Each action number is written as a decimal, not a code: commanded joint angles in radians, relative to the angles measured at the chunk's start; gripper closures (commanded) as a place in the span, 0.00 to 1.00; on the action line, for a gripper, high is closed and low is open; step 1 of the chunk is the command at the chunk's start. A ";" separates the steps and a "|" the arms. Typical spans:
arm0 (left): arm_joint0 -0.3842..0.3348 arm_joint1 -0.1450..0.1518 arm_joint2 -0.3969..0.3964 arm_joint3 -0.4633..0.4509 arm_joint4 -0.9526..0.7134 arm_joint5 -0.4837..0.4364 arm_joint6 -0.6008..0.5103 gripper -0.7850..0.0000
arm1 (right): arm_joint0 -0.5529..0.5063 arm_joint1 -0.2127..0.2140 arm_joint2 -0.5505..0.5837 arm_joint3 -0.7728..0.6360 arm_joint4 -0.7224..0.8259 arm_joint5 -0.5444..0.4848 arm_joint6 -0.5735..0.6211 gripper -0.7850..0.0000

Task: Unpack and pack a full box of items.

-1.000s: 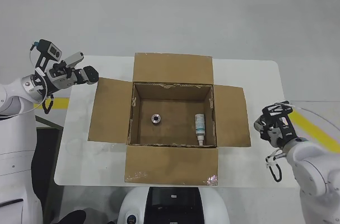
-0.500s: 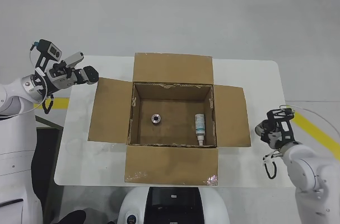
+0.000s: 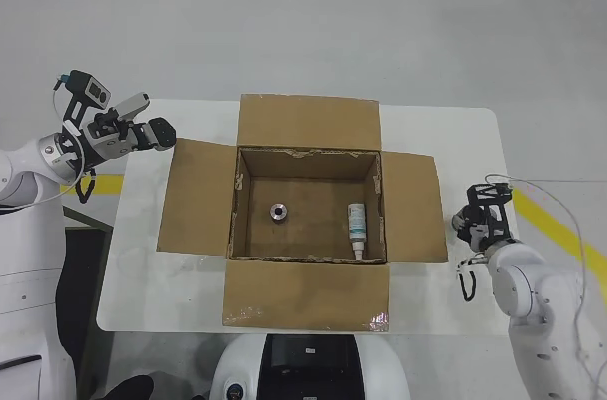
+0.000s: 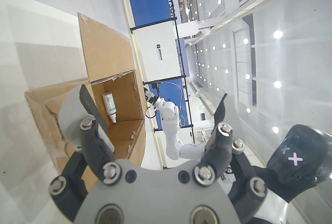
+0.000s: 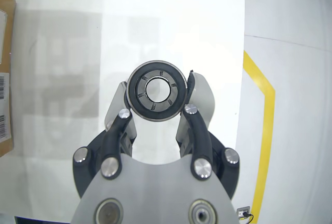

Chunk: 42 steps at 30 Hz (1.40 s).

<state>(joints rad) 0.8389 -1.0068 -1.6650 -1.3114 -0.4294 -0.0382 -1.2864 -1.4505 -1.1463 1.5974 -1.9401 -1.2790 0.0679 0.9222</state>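
Cardboard box [image 3: 308, 122] stands open on the white table [image 3: 453, 140], its flaps folded out, likely so either arm can reach inside. On its floor lie a small metal ring [image 3: 279, 211] and a white bottle [image 3: 357, 228] on its side. Right gripper [image 5: 158, 86], over bare table beside the box, pinches a black round bushing [image 5: 157, 113], apparently to set it down. Left gripper [image 4: 153, 103] hangs spread and empty near the table's far corner.

An open cardboard box [image 3: 308, 290] sits mid-table [image 3: 453, 130], its four flaps spread. On its floor, a small metal ring [image 3: 279, 211] lies toward 9 o'clock and a white bottle [image 3: 357, 228] toward 3 o'clock, well apart. The left gripper [image 3: 163, 133] hangs at 10 o'clock, the right gripper [image 3: 478, 222] at 3 o'clock, just beside a flap.
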 commanded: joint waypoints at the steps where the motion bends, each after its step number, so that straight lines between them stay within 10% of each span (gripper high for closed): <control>1: 0.000 0.000 0.000 0.000 0.000 0.000 0.000 0.00 | 0.006 -0.001 -0.010 0.011 -0.010 0.013 0.000 1.00; 9: 0.000 0.000 0.000 0.000 0.000 0.000 0.000 0.00 | 0.013 -0.006 -0.030 0.035 -0.032 0.037 0.002 0.95; 14: 0.000 0.000 0.000 0.000 0.000 0.000 0.000 0.00 | 0.011 -0.008 -0.035 0.045 -0.032 0.051 0.002 0.53; 17: 0.000 0.000 0.000 0.000 0.000 0.000 0.000 0.00 | 0.004 -0.010 -0.033 0.043 -0.032 0.068 0.002 0.00; 42: 0.000 0.000 0.000 0.000 0.000 0.000 0.000 0.00 | 0.068 -0.010 0.018 -0.237 -0.117 0.048 0.059 0.00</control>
<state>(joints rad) 0.8389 -1.0068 -1.6650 -1.3114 -0.4294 -0.0382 -1.2864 -1.3966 -1.1557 1.6226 -2.1713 -1.4069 0.1254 0.9813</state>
